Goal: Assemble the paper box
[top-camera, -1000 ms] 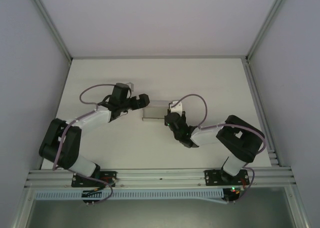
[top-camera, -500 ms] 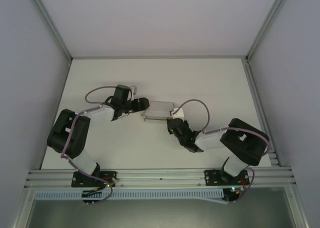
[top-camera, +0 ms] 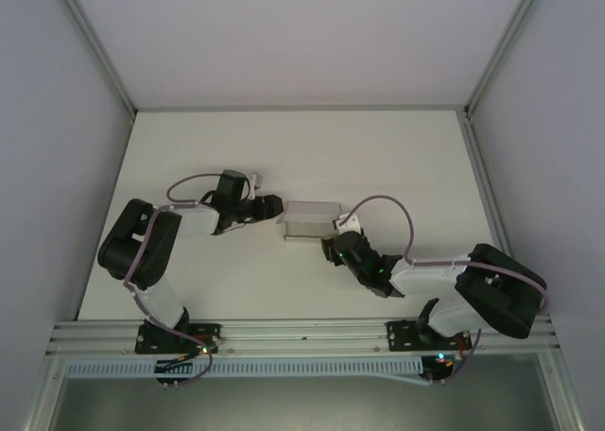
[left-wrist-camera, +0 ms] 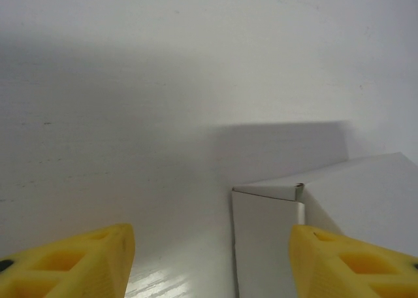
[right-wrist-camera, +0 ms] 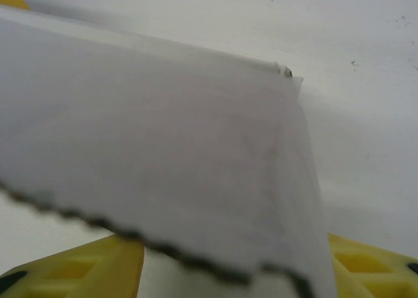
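- Roughly at the middle of the white table [top-camera: 397, 157] lies the paper box [top-camera: 312, 220], folded up into a small rectangular block with its long side running left to right in the overhead view
- Just beside the box's left end sits the left gripper [top-camera: 276, 204], pointing toward it
- Its wrist camera shows the two yellow fingers [left-wrist-camera: 72, 262] spread wide, with the box's end face and one corner in the right part of the gap
- Of those fingers, the one at the picture's left is well clear of the card; the other stands in front of the box's side, and I cannot tell whether it touches
- At the box's near right corner is the right gripper [top-camera: 342, 231], reaching in from the near side
- From that wrist camera a blurred white panel of the box [right-wrist-camera: 163, 148] looms close to the lens, with a yellow fingertip [right-wrist-camera: 78, 268] low on either side; the jaws are parted and apparently not pinching the card
- Seen from above, the box rests flat on the table and looks partly open on top
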`<state>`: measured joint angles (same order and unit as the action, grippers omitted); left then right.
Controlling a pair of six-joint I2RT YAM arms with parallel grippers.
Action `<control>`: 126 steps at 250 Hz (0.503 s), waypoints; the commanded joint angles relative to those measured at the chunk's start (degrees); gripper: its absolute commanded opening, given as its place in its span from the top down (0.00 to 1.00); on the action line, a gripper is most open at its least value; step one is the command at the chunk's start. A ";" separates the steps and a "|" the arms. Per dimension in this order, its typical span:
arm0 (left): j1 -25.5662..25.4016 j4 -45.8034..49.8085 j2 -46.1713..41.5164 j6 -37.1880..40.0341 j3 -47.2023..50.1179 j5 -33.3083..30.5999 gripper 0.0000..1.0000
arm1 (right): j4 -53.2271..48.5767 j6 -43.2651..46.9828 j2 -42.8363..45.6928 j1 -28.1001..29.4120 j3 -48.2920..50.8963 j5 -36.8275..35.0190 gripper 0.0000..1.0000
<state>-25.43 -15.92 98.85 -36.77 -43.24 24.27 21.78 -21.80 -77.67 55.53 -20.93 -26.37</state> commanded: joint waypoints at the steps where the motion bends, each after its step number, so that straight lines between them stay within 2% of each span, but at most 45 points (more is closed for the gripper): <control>1: 0.38 -1.30 -0.30 0.03 -0.68 1.84 0.36 | -2.96 1.35 1.62 0.37 -1.44 -0.02 0.36; 10: 0.46 -0.71 -0.41 0.09 -1.08 1.50 0.36 | -3.80 1.54 2.61 0.37 -1.74 -0.02 0.30; 60: 0.55 7.30 -3.45 2.58 -4.73 -5.20 0.34 | -12.60 0.61 12.72 0.37 -1.93 0.87 0.15; 77: 0.71 10.73 -5.80 2.89 -5.67 -8.83 0.33 | -16.86 -0.68 17.48 0.37 -1.52 2.56 0.01; 97: 0.72 14.90 -8.51 3.88 -7.20 -11.04 0.31 | -22.12 -1.58 24.61 0.38 -1.16 5.55 0.00; 113: 0.50 16.83 -10.88 4.41 -7.95 -11.00 0.25 | -24.67 -0.88 31.26 0.37 -0.97 8.03 0.00; 126: 0.08 17.66 -12.76 4.46 -8.11 -10.61 0.25 | -25.60 0.10 36.51 0.41 -1.19 10.12 0.00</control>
<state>-25.21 -3.99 90.98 -34.30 -49.08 16.25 3.03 -21.65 -50.39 55.51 -21.41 -21.58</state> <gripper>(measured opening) 0.738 0.997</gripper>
